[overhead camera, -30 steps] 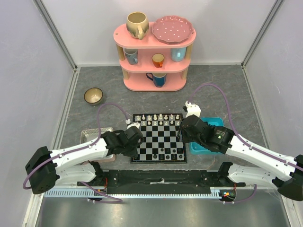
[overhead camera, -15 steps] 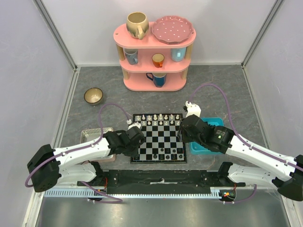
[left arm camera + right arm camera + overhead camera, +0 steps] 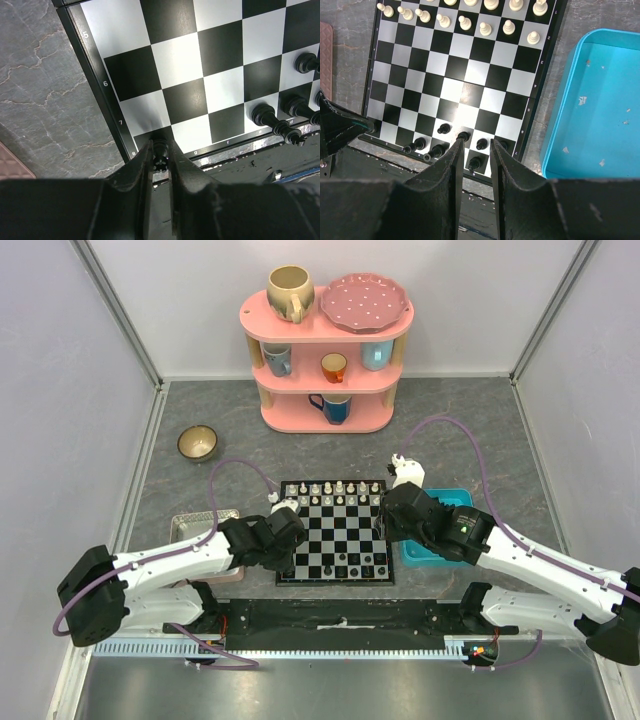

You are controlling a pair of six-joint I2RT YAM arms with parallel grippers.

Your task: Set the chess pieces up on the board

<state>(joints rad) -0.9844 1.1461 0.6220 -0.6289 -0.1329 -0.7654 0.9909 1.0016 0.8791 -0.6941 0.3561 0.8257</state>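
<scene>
your white pieces [image 3: 465, 21] stand in two rows at the board's [image 3: 180, 55] far side. the black pieces [image 3: 442, 129] are only partly set, a few crowding the near edge. your left pincer [image 3: 160, 165] pinches a black piece [image 3: 160, 149] at the near corner square. your right pincer [image 3: 477, 150] hangs spread above the near rows.

Robot lab cell: white panel walls [image 3: 60, 390], aluminium frame posts [image 3: 118, 315], grey tabletop [image 3: 470, 430].

- flat black-and-white chequered board [image 3: 200, 75]: smooth, semi-gloss, glare on the squares
- small black chess pieces [image 3: 263, 114]: shiny moulded plastic
- grey veined stone-look tabletop [image 3: 45, 100]: matt
- light-blue rectangular plastic tray [image 3: 600, 100]: smooth, flecked with pale scuffs
- left gripper [image 3: 160, 151]: black fingers [image 3: 137, 175] matt, faintly grainy plastic
</scene>
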